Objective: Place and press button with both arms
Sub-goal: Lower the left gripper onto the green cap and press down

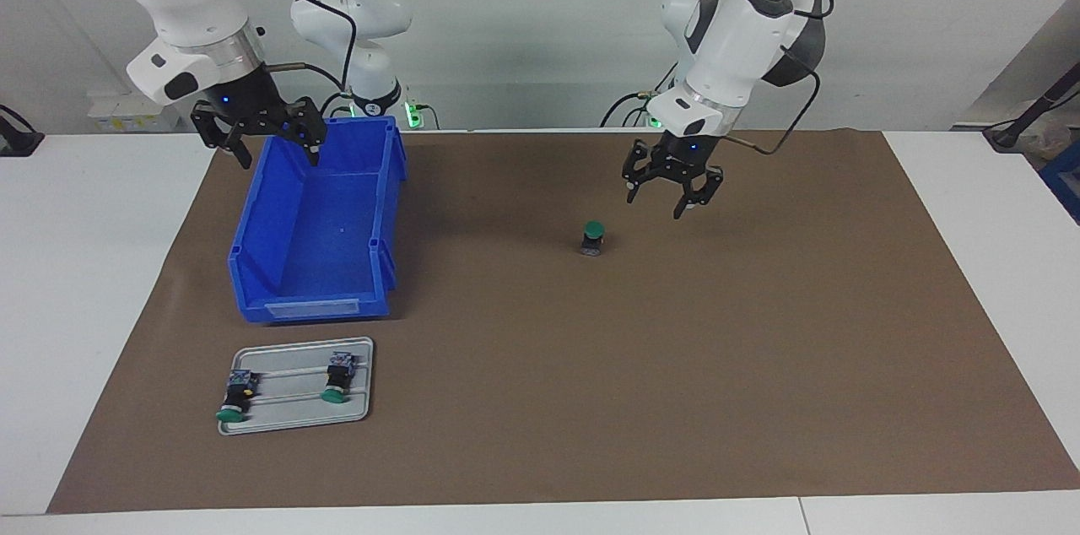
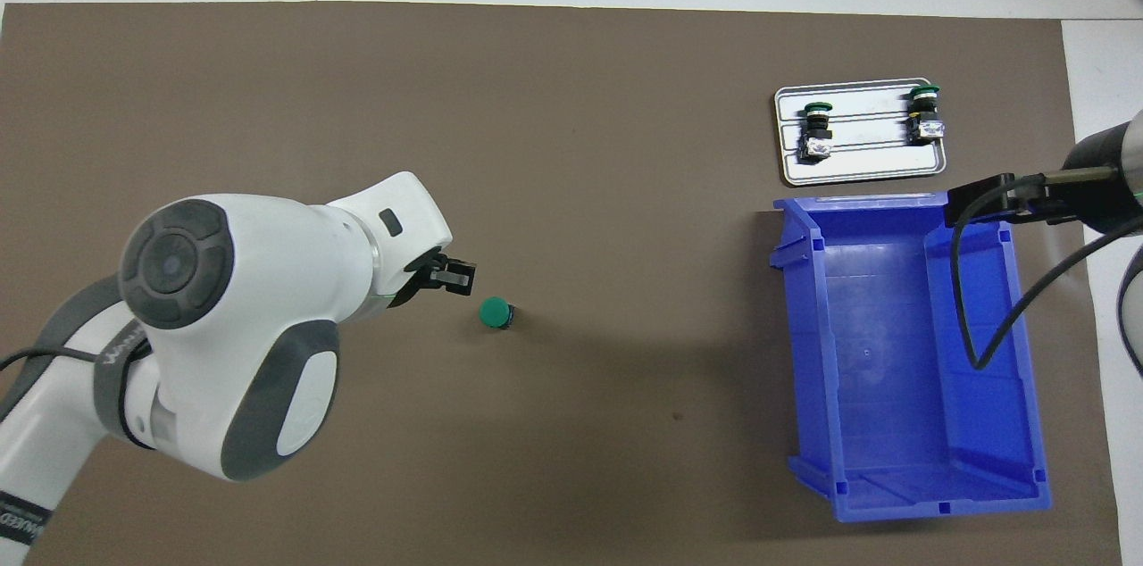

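A button (image 1: pixel 593 238) with a round green cap stands upright on the brown mat (image 1: pixel 675 366), near its middle; it also shows in the overhead view (image 2: pixel 494 313). My left gripper (image 1: pixel 656 204) is open and empty. It hangs well above the mat just beside the button, toward the left arm's end, and shows in the overhead view (image 2: pixel 449 277). My right gripper (image 1: pixel 278 155) is open and empty, raised over the end of the blue bin (image 1: pixel 312 307) nearest the tray.
The blue bin (image 2: pixel 902 503) is empty. A grey tray (image 1: pixel 291 402) lies farther from the robots than the bin and also shows in the overhead view (image 2: pixel 866 160). It holds two more green-capped buttons (image 1: pixel 239 396) (image 1: pixel 337 379) lying on their sides.
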Available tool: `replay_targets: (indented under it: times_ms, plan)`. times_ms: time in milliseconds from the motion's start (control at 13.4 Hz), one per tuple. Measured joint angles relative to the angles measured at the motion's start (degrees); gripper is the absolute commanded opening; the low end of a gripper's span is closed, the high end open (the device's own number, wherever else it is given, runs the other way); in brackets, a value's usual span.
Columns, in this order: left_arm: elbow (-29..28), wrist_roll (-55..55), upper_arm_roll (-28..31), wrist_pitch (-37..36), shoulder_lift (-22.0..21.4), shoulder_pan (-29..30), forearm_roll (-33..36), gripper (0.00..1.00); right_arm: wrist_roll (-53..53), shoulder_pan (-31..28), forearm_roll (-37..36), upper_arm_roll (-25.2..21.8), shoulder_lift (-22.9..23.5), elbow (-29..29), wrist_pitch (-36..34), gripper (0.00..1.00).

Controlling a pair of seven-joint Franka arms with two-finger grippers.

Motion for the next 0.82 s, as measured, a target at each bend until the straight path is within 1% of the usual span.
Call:
replay_targets:
  times_ms: [299,523,673,822]
  plan:
    - [-0.68,-3.37,-0.06,-0.12,3.36,-3.39,0.21,0.00,0.00,0.00,0.00,0.00,0.00,0.00,0.00,0.99]
    - [-1.93,-3.74,-0.03,0.12,3.75,-4.14,3.09,0.00,0.00,0.00,0.00,0.00,0.00,0.00,0.00,0.99]
    - [-2.73,-3.75,0.01,1.19,3.97,-4.45,3.79,0.00,0.00,0.00,0.00,0.00,0.00,0.00,0.00,0.99]
    - [-3.30,-3.75,-0.03,2.63,5.31,-5.06,3.89,0.00,0.00,0.00,0.00,0.00,0.00,0.00,0.00,0.99]
